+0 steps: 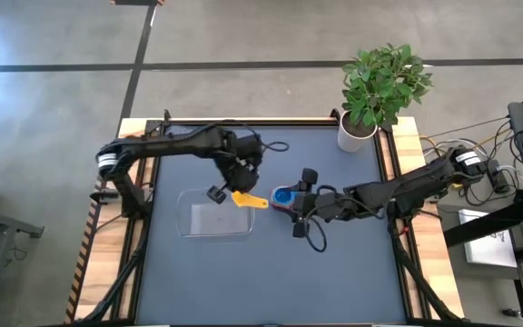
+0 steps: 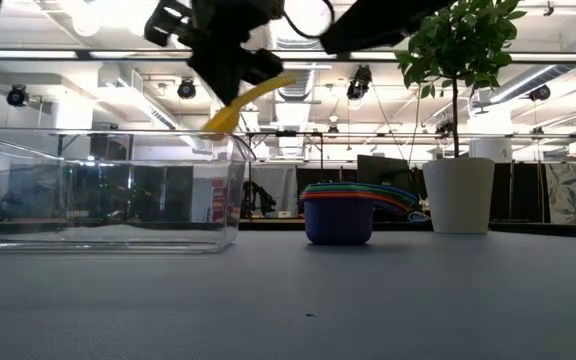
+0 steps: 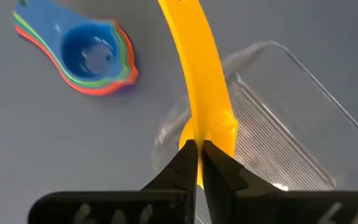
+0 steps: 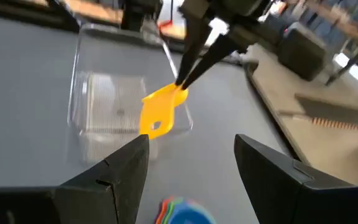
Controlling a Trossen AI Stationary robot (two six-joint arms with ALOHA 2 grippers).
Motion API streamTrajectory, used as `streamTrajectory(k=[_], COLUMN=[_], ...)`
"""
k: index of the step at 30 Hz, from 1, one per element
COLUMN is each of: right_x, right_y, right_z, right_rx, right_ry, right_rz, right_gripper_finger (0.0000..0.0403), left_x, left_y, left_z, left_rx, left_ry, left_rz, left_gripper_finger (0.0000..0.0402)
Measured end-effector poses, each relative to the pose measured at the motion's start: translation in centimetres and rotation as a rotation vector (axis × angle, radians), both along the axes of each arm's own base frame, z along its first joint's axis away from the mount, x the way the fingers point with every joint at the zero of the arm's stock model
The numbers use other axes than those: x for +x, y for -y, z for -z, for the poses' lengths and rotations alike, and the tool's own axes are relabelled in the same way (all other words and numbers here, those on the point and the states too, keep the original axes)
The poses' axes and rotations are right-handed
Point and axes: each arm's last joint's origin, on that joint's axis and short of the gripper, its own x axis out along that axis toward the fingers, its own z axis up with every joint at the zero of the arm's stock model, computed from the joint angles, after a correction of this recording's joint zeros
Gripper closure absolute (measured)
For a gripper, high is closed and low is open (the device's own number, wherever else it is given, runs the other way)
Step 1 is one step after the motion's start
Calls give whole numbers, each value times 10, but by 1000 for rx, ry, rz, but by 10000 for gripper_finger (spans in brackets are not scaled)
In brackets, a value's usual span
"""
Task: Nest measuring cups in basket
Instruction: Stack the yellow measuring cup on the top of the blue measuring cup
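Left gripper [image 3: 197, 163] is pinching a yellow plastic measuring cup by its bowl end, jaws pressed together, at centre frame above the clear rectangular plastic basket [image 1: 214, 221]; right gripper [image 4: 191, 163] is hovering with jaws spread, holding nothing.

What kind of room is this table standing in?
Probably an open office or lab: long ceiling strip lights, a polished concrete floor, and a dark table carrying two black robot arms beside a white potted plant.

Yellow measuring cup [image 1: 249, 199] aloft at clear basket [image 1: 203, 227] edge
Remaining cups [image 1: 283, 196] stacked, blue uppermost, on table beside the empty basket.
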Motion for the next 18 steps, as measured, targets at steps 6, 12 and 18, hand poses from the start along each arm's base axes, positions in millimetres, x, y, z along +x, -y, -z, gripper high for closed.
streamTrajectory(k=[6, 12, 18], right_x=[-19, -45, -76], right_y=[-10, -24, -38], right_z=[-3, -11, -23], right_rx=[-23, -59, -100], right_ry=[-80, -81, -19], right_rz=[101, 158, 227], right_gripper_finger=[177, 177, 177], left_x=[33, 68, 101], left_y=[-14, -27, -40], left_z=[2, 0, 11], left_rx=[-44, -109, -184], left_ry=[51, 135, 160], left_rz=[43, 82, 107], left_gripper_finger=[401, 401, 401])
